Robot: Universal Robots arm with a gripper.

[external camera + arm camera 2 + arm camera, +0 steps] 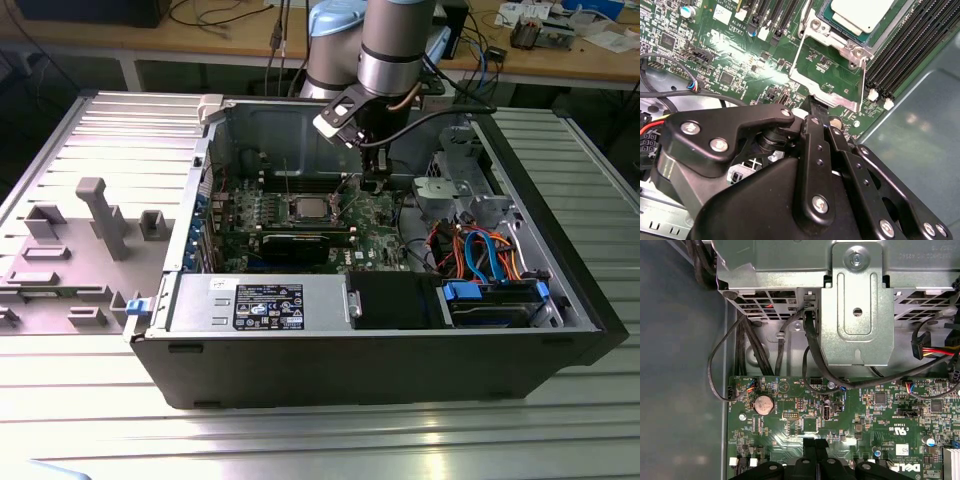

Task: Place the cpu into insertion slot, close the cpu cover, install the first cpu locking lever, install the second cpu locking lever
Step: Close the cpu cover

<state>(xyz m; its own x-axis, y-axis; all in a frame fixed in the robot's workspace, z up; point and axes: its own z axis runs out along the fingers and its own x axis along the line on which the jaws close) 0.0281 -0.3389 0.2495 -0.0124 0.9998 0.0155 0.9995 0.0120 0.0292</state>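
- cpu point(855, 12): flat dull-silver square, seated in insertion slot point(836, 40).
- cpu cover point(837, 100): thin silver frame, flipped open.
- hand point(372, 183), 3 o'clock of cpu in the exterior view: black fingers point(812, 150) pressed together, tips at cover's edge.

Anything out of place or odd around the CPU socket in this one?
Nothing looks damaged or spilled. The cpu sits in the insertion slot, but the cpu cover is swung open off the chip, its free edge at the tip of the shut gripper.

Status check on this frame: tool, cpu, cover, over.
Tool shut, tips at the cpu cover edge. Cpu seated in the insertion slot, cover open. No obstruction seen at the socket.
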